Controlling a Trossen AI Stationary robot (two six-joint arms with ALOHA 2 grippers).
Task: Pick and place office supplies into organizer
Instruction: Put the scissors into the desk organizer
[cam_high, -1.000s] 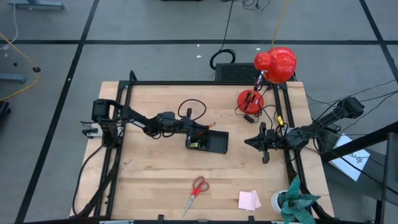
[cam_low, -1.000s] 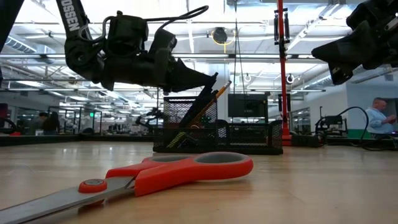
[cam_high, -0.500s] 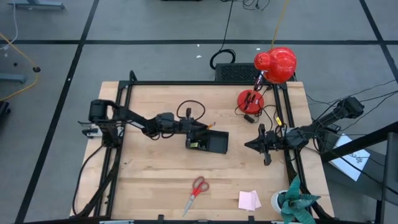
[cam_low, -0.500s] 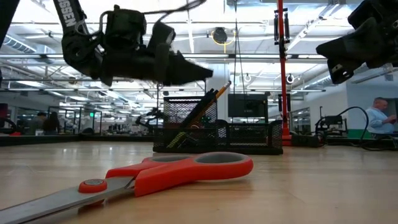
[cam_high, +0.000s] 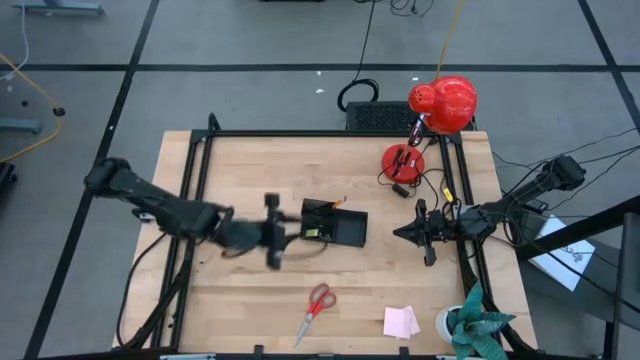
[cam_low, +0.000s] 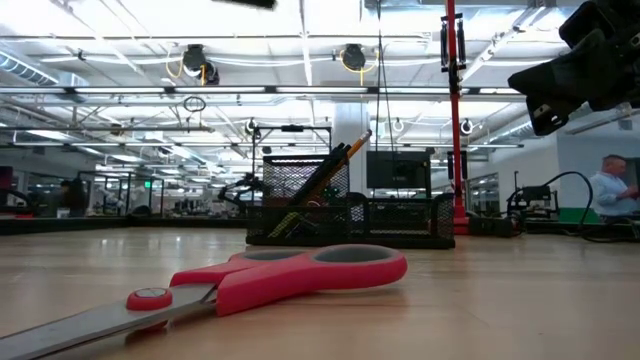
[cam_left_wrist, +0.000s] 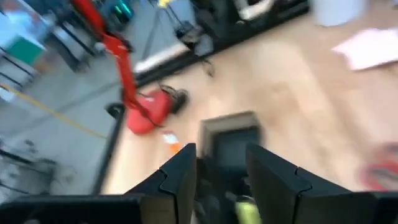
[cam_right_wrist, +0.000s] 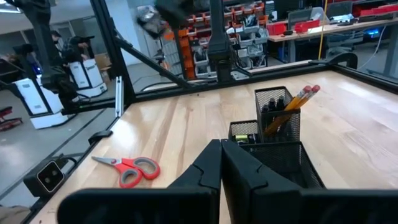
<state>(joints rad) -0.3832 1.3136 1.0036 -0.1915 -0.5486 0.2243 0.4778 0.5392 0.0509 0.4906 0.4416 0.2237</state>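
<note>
Black mesh organizer (cam_high: 334, 227) stands mid-bench with orange pencils (cam_right_wrist: 291, 107) upright in its cup. The left pincer (cam_high: 274, 231), released and empty, hovers just beside it. The right pincer (cam_high: 400, 229) waits clenched near the bench's right rail. Red-handled scissors (cam_high: 315, 309) and a pink sticky-note pad (cam_high: 401, 321) lie near the front edge. A careless sweep toward them could clip the organizer, toppling the pencils.

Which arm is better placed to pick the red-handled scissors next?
Probably the left: its open gripper is nearer the red-handled metal scissors. The shut right gripper waits by the table's right edge.
</note>
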